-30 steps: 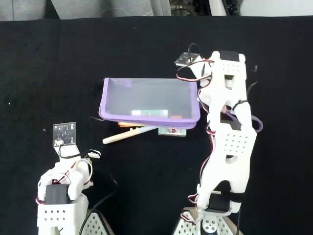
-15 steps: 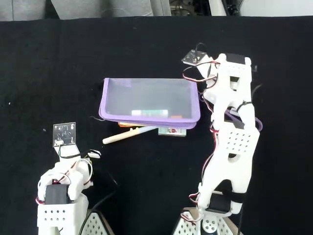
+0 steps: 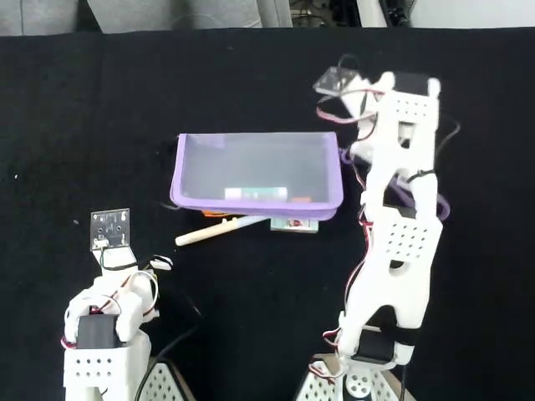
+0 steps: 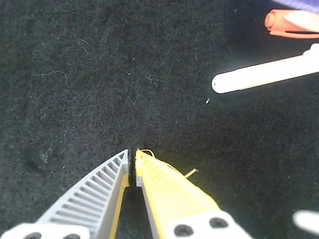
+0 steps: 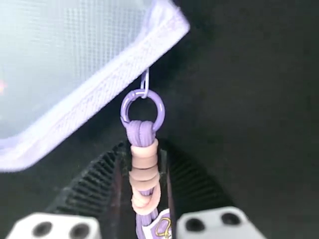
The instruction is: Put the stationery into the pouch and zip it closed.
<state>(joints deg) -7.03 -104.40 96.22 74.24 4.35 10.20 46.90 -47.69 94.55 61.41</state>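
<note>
Raised right gripper [image 5: 143, 149] a little beside translucent lilac zip pouch [image 3: 251, 203], clamped on purple beaded pull cord [image 5: 142, 169]. Holds left gripper [image 4: 132, 157] pinched shut, empty, before pouch. Risks dragging pouch, or zipping out white pen [image 3: 221, 230] and orange marker [image 4: 294, 25] lying just before it.

You have a pouch [image 5: 60, 55] of fine translucent mesh, its edge bound in woven lilac cloth. At the pouch's corner hangs a glossy ring [image 5: 123, 110] with a braided cord [image 5: 141, 133]. Beside the pouch, a smooth plastic pen [image 4: 264, 74] lies on matt, linty black cloth [image 4: 99, 74].
</note>
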